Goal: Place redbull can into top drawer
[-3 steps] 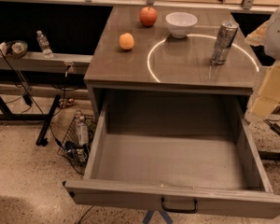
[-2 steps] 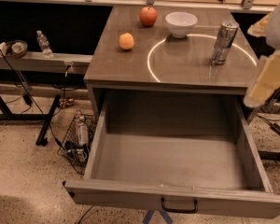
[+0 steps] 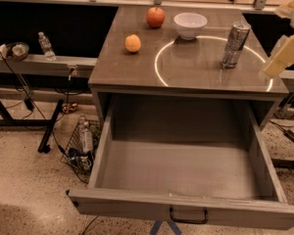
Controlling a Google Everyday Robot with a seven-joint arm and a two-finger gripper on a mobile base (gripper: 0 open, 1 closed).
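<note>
One can [image 3: 234, 44], slim and silver, upright on the cabinet top [image 3: 186, 75], toward the front right, inside a white ring marked on the surface. Long axis vertical, tab end up. Touching nothing. Near a white bowl [image 3: 190, 25] to the picture's left; well apart from an apple [image 3: 156, 17] and an orange [image 3: 133, 43] further left.

At the far right edge of view, level with the top's right side: the gripper [image 3: 284, 57], a pale cream shape partly cut off by the frame. Apart from the can, not touching it. Open or closed: open.

Key relation: can to the picture's left of the gripper and slightly further back, near but with clear tabletop between. Only one arm, so no choice of side.

Below the top, at the front: drawer [image 3: 137, 207] pulled wide open, grey floor bare, small dark handle [image 3: 188, 216] on the front panel.

Judged stage: early, can not yet gripped, drawer ready. Likely next: a sideways reach toward the can, closing around its upright body from the side, then lifting, bringing it forward past the top's front edge and lowering into the drawer. Likely risk: tall narrow can, easily tipped by a glancing touch.
</note>
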